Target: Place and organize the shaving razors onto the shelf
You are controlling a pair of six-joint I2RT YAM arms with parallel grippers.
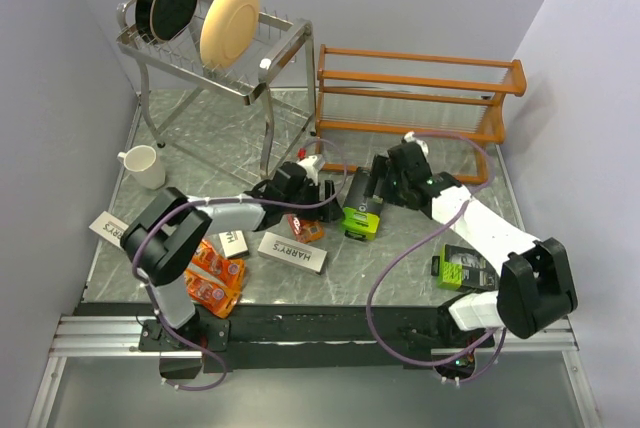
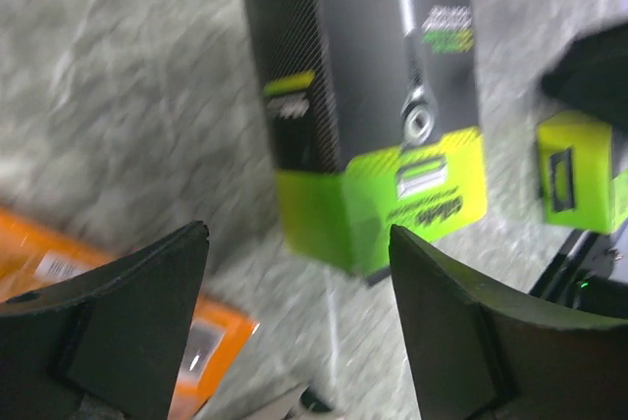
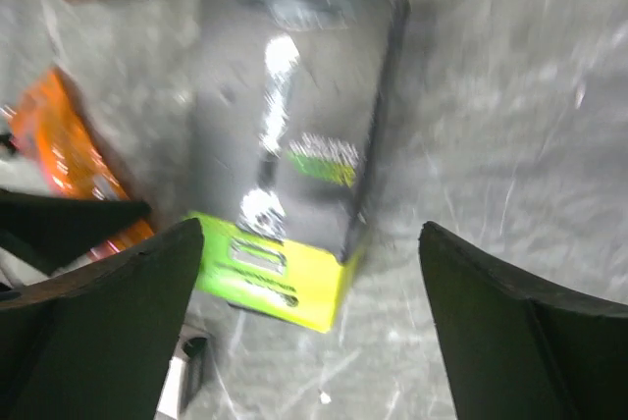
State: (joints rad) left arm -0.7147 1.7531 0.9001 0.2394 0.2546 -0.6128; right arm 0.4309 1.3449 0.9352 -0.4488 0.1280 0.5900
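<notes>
A black-and-lime razor pack point(image 1: 363, 203) lies flat in the middle of the table, in front of the orange-brown shelf point(image 1: 415, 98). My left gripper point(image 1: 322, 194) hovers just left of it, open and empty; in the left wrist view the pack point(image 2: 373, 96) lies ahead of the gripper point(image 2: 299, 243). My right gripper point(image 1: 388, 180) is at the pack's right side, open too, with the pack point(image 3: 294, 145) ahead of it point(image 3: 309, 243). A second lime pack point(image 1: 463, 268) lies by the right arm. White Harry's boxes point(image 1: 293, 252) and orange packs point(image 1: 215, 273) lie front left.
A silver rack point(image 1: 131, 43) with plates stands at the back left, and a white mug point(image 1: 143, 165) sits at its foot. One white box point(image 1: 108, 227) lies near the left edge. An orange pack point(image 1: 305, 228) rests just under the left gripper. Grey walls close in both sides.
</notes>
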